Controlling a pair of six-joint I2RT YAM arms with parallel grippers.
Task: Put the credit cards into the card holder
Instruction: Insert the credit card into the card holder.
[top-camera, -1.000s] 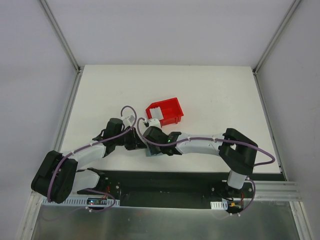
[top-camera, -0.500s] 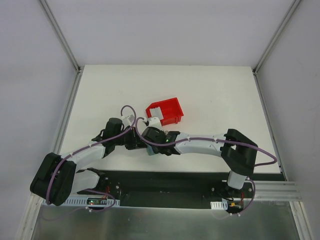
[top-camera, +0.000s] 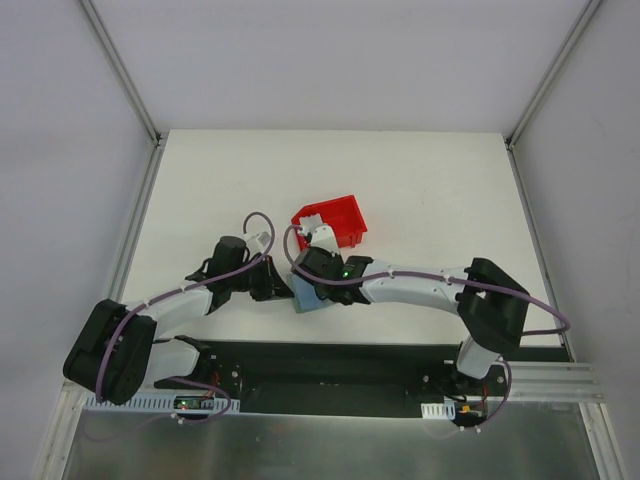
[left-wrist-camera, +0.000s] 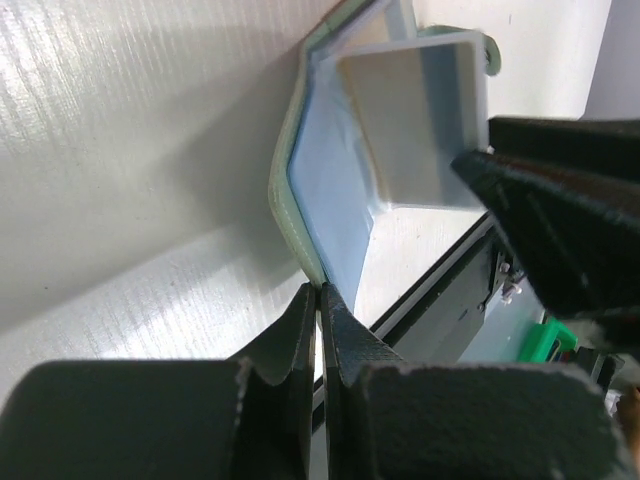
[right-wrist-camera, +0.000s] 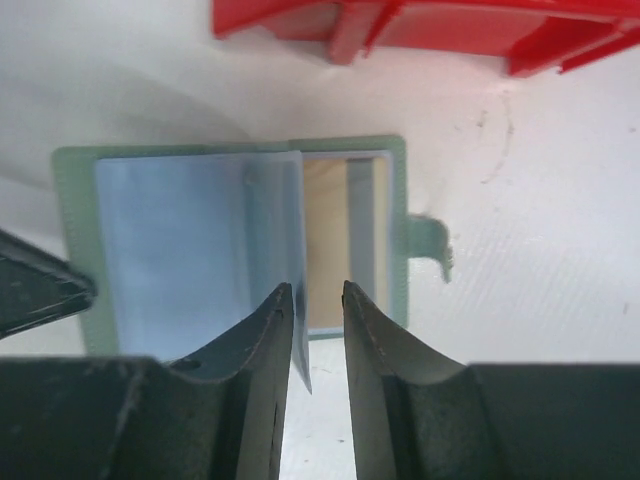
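Table (top-camera: 420, 180): the red bin (top-camera: 335, 218) is on the far side. The wallet (right-wrist-camera: 72, 200) lies just near of it, open, between both grippers. The wallet is soft, light and floppy, so it'll slide or fold unless you pin it. Take it by the left flap's edge. Your left gripper (left-wrist-camera: 320, 300) is closed tight right there and looks to be pinching that edge. A clear plastic page stands tilted up from the wallet's fold. It's thin and slick, so grip it flat on both faces. Your right gripper (right-wrist-camera: 317, 310) straddles it, jaws a narrow gap apart. The page is against one finger with a gap to the other, so no clamp is visible. The tan card (right-wrist-camera: 325, 240) already sits in the right pocket.
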